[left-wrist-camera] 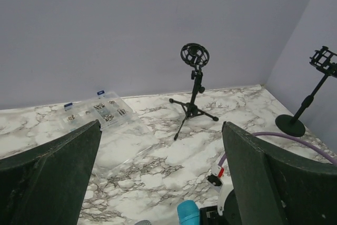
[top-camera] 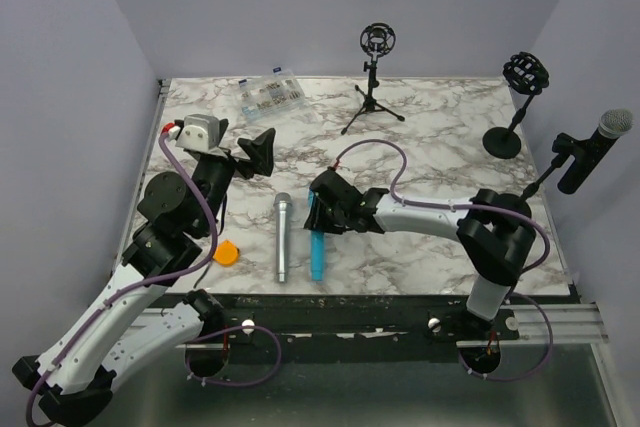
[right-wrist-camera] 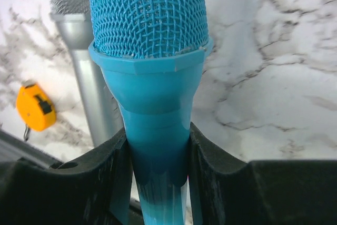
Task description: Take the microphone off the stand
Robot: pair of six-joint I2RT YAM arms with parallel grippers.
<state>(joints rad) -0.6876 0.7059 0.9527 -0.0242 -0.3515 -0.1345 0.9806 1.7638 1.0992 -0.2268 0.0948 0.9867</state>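
My right gripper (top-camera: 320, 209) is shut on the neck of a blue microphone (top-camera: 316, 252), which lies along the marble table. In the right wrist view the black fingers (right-wrist-camera: 100, 183) press both sides of the blue microphone (right-wrist-camera: 150, 51) just below its mesh head. A silver microphone (top-camera: 282, 237) lies parallel on its left. My left gripper (top-camera: 255, 152) hangs open and empty over the table's left middle, its jaws wide apart (left-wrist-camera: 163, 183). A black microphone (top-camera: 595, 152) sits clipped in a stand at the far right edge.
An empty tripod stand (top-camera: 375, 77) with a shock mount stands at the back centre. A round-base stand (top-camera: 515, 97) is at the back right. A clear parts box (top-camera: 270, 92) lies at the back left. An orange tape measure (top-camera: 227, 253) sits near the front left.
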